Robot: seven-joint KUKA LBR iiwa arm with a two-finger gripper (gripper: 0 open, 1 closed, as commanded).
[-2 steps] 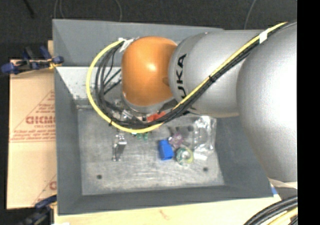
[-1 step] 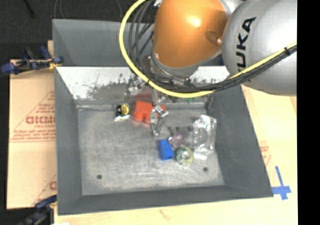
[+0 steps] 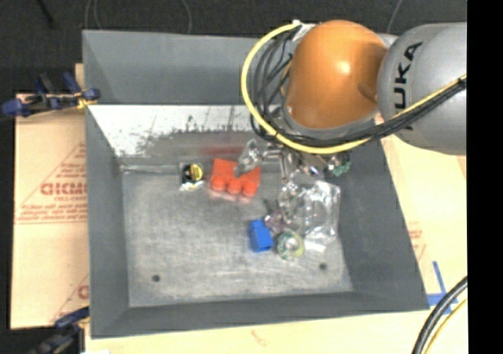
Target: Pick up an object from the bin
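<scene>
My gripper (image 3: 289,183) hangs under the arm's orange cover, low over the right half of the bin floor. Directly left of it lies a red-orange block cluster (image 3: 233,180). A crumpled clear plastic piece (image 3: 321,209) lies just right of and below the gripper, and whether the two touch cannot be told. In front of the gripper sit a small blue block (image 3: 260,236) and a round greenish clear thing (image 3: 288,245).
A small black and yellow thing (image 3: 190,174) rests near the back wall, left of the red cluster. The arm and its yellow and black cables cover the back right of the bin.
</scene>
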